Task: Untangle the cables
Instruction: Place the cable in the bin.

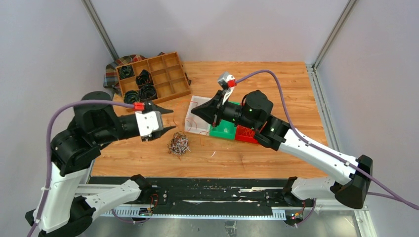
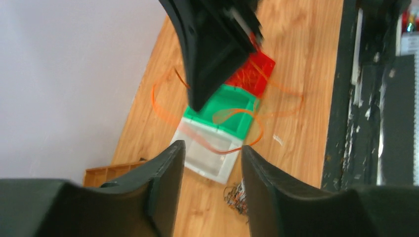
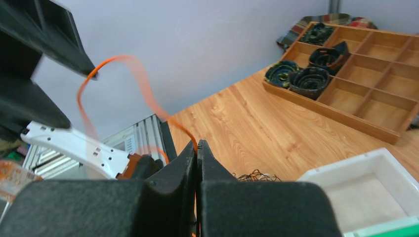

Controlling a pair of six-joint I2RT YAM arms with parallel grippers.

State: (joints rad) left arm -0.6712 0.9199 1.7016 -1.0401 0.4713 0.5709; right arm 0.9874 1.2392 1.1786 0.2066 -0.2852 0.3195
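Near the table's middle, the tangle of cables [image 1: 179, 144] sits in a small heap on the wood. It is at about five o'clock from the left gripper [image 1: 173, 119] and seven o'clock from the right gripper [image 1: 193, 112]. Both claws hang above the board, tips facing each other. The right gripper is clenched on an orange cable [image 3: 116, 58], which loops up toward the left claw. The left gripper's jaws are released, with a clear gap and nothing inside. From one to three o'clock of the heap run a white tray [image 1: 189, 123], a green tray [image 1: 225, 131] and a red tray [image 1: 245, 134].
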